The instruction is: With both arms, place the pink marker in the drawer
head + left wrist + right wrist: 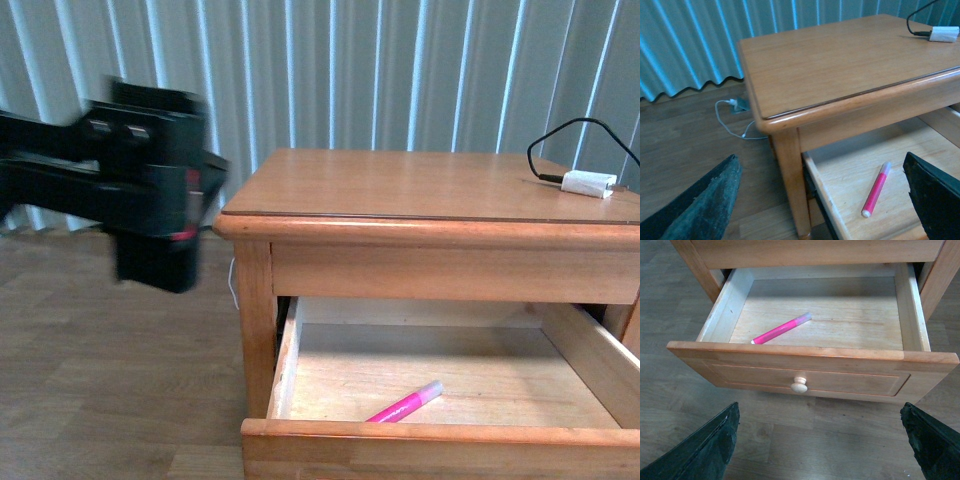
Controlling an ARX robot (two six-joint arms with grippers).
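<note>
Front view, left to right: the left arm was a blurred black mass at 9 o'clock of the nightstand, off its side, above the floor and clear of the wood. Left gripper was spread wide with nothing in it. Its wrist view looked down past the nightstand corner into the open drawer. The marker lay flat on the drawer floor, touching no gripper, near the front board and on the left half. Its long axis ran 8 to 2 o'clock in the front view, with the pale cap at the 2 o'clock end. From the left arm it lay at about 4 o'clock, lower and further right. A white plug with a black cable sat on the top at the far right, not part of this. The right arm was not in the front view. Right gripper was also wide and empty, in front of the drawer face with the knob ahead, roughly on the line between its fingers. Judgement: the marker was placed and the drawer was not yet shut. The push goes straight toward 12 o'clock on the front board, and the right gripper looked the nearer and better lined up for it.
</note>
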